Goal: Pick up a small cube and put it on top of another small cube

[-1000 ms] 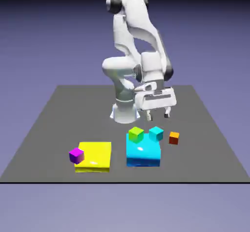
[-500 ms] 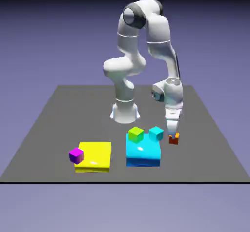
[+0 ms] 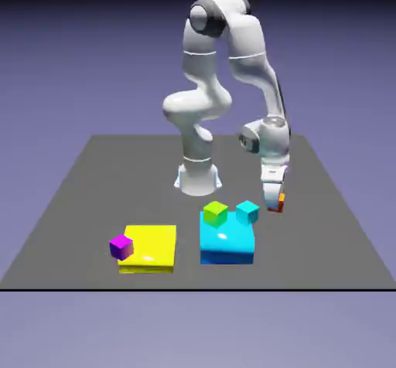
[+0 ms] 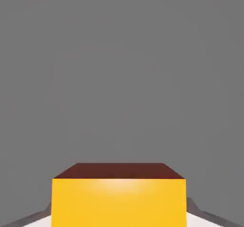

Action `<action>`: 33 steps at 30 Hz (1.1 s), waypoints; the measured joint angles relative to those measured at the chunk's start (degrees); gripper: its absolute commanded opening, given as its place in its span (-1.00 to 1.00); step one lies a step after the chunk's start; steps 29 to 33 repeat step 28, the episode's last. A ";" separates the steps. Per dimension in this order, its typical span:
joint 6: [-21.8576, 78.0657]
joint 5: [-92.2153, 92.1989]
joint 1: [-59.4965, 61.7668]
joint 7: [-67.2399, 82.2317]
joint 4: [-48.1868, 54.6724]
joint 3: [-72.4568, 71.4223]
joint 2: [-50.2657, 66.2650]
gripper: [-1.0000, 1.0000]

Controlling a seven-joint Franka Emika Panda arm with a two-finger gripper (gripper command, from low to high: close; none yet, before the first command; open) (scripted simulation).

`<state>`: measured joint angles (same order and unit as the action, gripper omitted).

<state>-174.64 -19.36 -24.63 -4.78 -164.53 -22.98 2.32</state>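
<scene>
My gripper (image 3: pixel 274 201) is shut on a small orange cube (image 3: pixel 281 199) and holds it just above the table, at the exterior view's right. In the hand view the orange cube (image 4: pixel 118 197) fills the bottom middle between the fingers, and only grey slivers of the fingertips (image 4: pixel 202 213) show beside it. A small green cube (image 3: pixel 215 212) sits on the large cyan block (image 3: pixel 227 243). A small cyan cube (image 3: pixel 247 211) stands at that block's far right corner, close to the left of my gripper. A small purple cube (image 3: pixel 121 246) rests at the left edge of the yellow block (image 3: pixel 151 249).
The robot's base (image 3: pixel 198 175) stands behind the blocks. The grey table (image 3: pixel 325 235) runs out to the right of the gripper and in front of it. The hand view shows only bare grey table beyond the held cube.
The arm came down over the orange cube with its jaws open. They have closed on the cube and it has risen a little off the table.
</scene>
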 measured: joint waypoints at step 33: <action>16.58 17.65 9.88 -16.94 -1.66 30.17 -16.61 1.00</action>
